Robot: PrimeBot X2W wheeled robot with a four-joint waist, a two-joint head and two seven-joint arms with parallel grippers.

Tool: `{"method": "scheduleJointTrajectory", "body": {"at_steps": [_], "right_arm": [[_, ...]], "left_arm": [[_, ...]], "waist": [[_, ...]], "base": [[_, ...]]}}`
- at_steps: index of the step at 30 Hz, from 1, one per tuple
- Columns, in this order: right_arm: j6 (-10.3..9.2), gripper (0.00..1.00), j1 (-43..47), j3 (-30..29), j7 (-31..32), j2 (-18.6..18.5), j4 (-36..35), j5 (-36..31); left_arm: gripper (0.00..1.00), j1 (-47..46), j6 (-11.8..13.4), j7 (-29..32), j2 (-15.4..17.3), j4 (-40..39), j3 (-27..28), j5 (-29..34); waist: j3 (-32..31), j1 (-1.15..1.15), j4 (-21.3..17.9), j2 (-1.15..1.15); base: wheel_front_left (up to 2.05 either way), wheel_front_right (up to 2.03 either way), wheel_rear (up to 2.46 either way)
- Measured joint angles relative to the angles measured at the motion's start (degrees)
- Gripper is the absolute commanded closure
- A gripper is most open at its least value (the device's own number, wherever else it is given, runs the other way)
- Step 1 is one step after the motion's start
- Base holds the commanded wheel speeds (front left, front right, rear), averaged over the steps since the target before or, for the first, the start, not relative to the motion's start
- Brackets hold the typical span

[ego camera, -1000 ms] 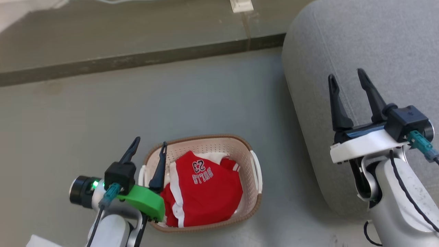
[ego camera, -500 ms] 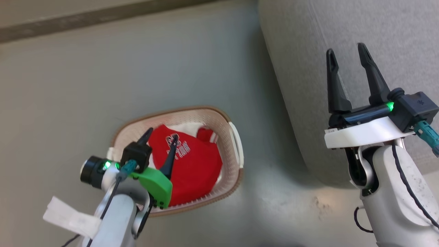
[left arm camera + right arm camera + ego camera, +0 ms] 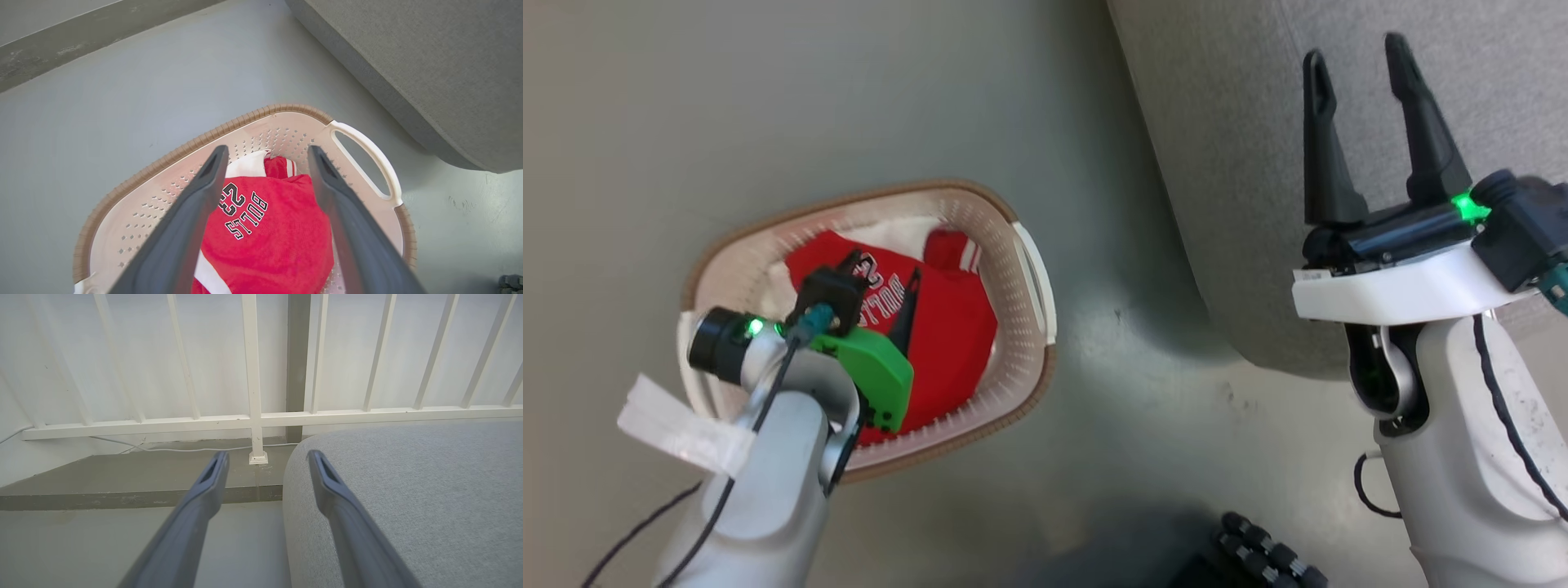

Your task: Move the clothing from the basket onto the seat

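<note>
Lying bunched in a soft heap, the red clothing (image 3: 269,241) fills the middle of the cream basket (image 3: 155,192), a jersey printed "BULLS 23" uppermost, with white trim and a second red, white-striped piece showing at its far edge. It looks like thin, light knit: limp, not fragile, likely to drape and trail once lifted, and a little slick, so a shallow pinch could slide off or bring up one layer alone. The best hold is probably a raised fold near the middle of the heap, by the lettering, taken deep enough to gather several layers and kept clear of the perforated walls and the white side handle (image 3: 386,169), where a finger could snag. The basket itself seems light and may shift or tip if cloth catches on its woven-look rim. Over the heap the left tool (image 3: 267,153) hangs with its jaws spread wide to either side of the print, gripping nothing; whether the tips touch cloth I cannot tell. The basket stands on the grey floor (image 3: 645,122), near the edge of the grey upholstered seat (image 3: 1241,163), and over that seat the right tool (image 3: 1356,51) is held spread and empty.
</note>
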Motion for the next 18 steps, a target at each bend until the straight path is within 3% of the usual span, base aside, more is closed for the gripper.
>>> {"method": "scheduleJointTrajectory", "body": {"at_steps": [18], "right_arm": [[0.69, 0.00, -3.92, 0.64, -0.01, 1.22, -4.33, 0.07]], "left_arm": [[0.00, -11.83, -0.48, 2.72, 1.44, 10.57, 1.18, 0.25]], "waist": [[14.69, 0.00, -3.26, 0.00]], "base": [[0.00, 0.00, 0.00]]}}
